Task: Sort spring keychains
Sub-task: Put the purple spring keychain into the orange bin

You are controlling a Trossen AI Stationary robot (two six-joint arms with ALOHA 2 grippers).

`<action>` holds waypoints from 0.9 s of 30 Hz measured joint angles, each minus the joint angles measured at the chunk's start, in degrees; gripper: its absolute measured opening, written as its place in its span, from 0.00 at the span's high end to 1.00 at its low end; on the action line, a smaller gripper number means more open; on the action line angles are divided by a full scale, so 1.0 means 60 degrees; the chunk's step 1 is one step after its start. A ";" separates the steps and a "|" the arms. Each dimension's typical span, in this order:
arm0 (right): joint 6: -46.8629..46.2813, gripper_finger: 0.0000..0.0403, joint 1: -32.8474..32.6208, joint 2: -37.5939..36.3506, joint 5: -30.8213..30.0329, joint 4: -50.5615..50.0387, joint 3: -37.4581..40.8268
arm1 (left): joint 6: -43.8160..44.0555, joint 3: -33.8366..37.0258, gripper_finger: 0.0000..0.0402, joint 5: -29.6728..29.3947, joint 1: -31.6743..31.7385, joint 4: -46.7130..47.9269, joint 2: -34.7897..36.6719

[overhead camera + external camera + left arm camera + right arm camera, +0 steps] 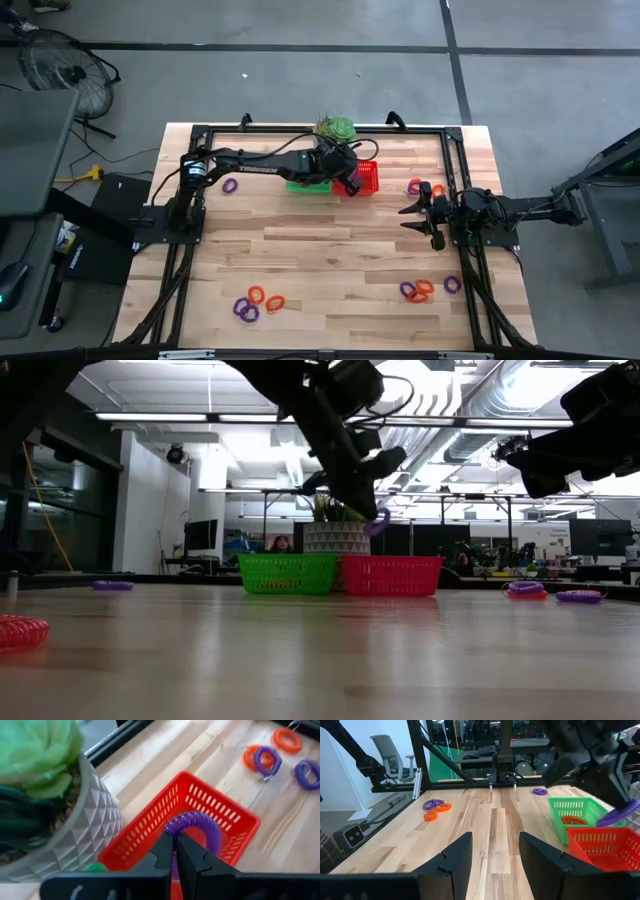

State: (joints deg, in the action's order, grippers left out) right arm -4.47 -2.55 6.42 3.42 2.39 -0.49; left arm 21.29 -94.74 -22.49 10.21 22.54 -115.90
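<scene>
My left gripper (175, 847) hangs over the red mesh basket (150, 827) at the table's far side, shut on a purple spring keychain (197, 822). It also shows in the low view (372, 510) and the high view (350, 178). The green basket (305, 183) stands left of the red one and holds an orange coil (574, 820). My right gripper (425, 213) hovers open near the table's right edge, touching nothing. Loose orange and purple keychains lie flat on the table at near left (258, 302), near right (425, 290), far right (415, 186) and far left (230, 186). My left gripper pinches the purple keychain by one side of its coiled loop (175, 829) between both fingers, coming from above and slanting down. The loop is lifted clear and stands out beyond the fingertips, above the red basket's inside.
A potted succulent in a grey faceted pot (336, 130) stands just behind the baskets, close to my left gripper. Black frame rails (455, 160) run along the table's sides. Bare wood lies between the baskets and the near keychain groups.
</scene>
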 joint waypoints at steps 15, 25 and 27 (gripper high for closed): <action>0.0000 0.61 0.0000 0.0000 0.0000 0.0000 -0.0003 | 0.0002 -0.0044 0.94 0.0366 0.0238 0.0088 -0.0117; 0.0000 0.60 0.0000 0.0000 0.0000 0.0000 -0.0003 | -0.0072 -0.0044 0.70 0.0326 0.0245 0.0091 -0.0117; 0.0000 0.60 0.0000 0.0000 0.0000 0.0000 0.0000 | -0.0102 -0.0044 0.67 0.0323 0.0245 0.0092 -0.0117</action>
State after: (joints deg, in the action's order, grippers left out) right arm -4.47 -2.55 6.42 3.42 2.39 -0.49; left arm 20.68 -95.00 -20.55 11.68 23.09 -116.60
